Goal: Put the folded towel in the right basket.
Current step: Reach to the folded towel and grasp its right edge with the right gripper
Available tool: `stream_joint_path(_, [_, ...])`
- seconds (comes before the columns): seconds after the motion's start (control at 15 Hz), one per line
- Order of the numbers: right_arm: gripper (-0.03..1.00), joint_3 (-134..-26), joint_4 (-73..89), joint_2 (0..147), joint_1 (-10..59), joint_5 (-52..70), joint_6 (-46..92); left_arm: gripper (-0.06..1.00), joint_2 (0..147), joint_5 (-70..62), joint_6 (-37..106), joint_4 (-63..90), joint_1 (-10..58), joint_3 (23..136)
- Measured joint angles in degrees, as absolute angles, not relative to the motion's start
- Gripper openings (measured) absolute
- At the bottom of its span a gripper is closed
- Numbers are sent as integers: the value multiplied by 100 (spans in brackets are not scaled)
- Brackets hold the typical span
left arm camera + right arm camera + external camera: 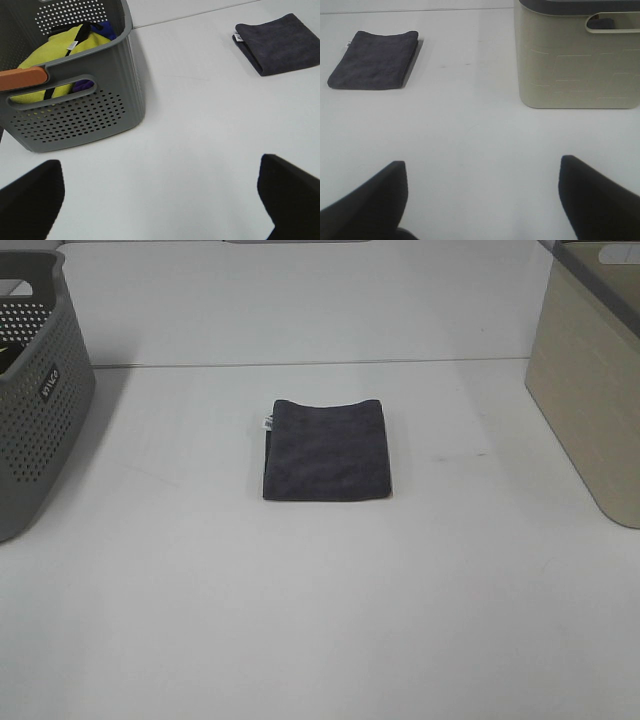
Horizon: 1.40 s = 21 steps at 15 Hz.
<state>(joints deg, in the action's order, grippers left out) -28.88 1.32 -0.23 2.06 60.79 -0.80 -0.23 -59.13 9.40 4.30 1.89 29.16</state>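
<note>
A dark grey folded towel (326, 450) lies flat in the middle of the white table. It also shows in the left wrist view (280, 44) and the right wrist view (374, 60). The right basket (592, 390) is beige with a grey rim and stands at the right edge; it also shows in the right wrist view (577, 60). Neither gripper shows in the exterior view. My left gripper (160, 197) is open and empty, well short of the towel. My right gripper (482, 200) is open and empty, apart from towel and basket.
A grey perforated basket (35, 390) stands at the left edge; the left wrist view shows it (75, 105) holding yellow and purple cloth. The white table (320, 620) ends in a seam behind the towel.
</note>
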Motion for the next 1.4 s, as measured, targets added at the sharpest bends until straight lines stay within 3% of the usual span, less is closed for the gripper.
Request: stream_joint_path(1.4, [77,-2888,132,-23,206,6073,-103,99,-23,-5913,940,430,189,2916])
